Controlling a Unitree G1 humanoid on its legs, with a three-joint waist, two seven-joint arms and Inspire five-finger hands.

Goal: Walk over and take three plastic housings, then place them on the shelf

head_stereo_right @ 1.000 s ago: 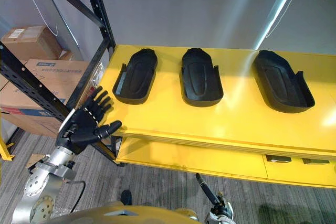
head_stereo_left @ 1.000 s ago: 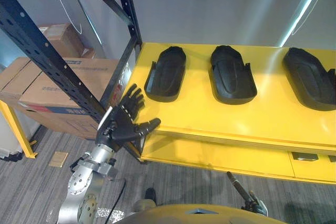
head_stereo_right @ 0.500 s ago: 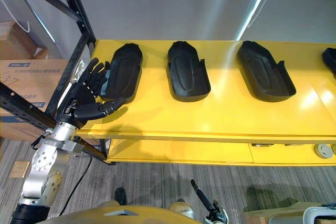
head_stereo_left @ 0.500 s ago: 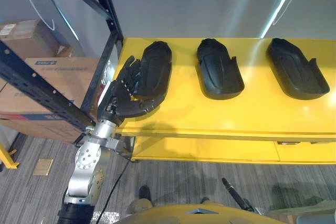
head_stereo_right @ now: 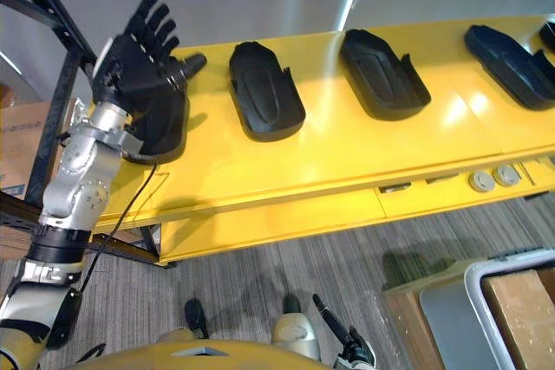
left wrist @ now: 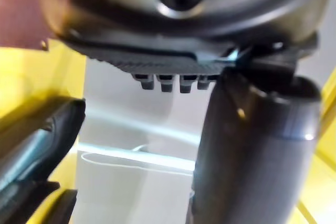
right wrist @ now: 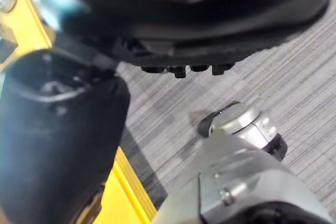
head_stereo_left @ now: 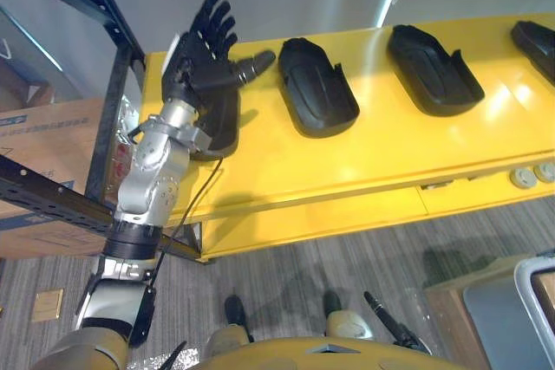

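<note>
Logging left hand (head_stereo_left: 201, 62): fingers (head_stereo_left: 215, 15) straight, spread, holding nothing. Nearest plastic housing (head_stereo_left: 224, 123): on the yellow bench (head_stereo_left: 390, 153), below the fingers toward the wrist, long axis roughly along them; matte black, shell-shaped, raised rim. We judge this hand nearer; right hand (right wrist: 63, 145) hangs over floor.

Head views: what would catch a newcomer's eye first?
The left hand is held up with fingers spread, above the leftmost housing at the left end of the yellow shelf. Beside it, more black housings lie in a row along the shelf.
</note>
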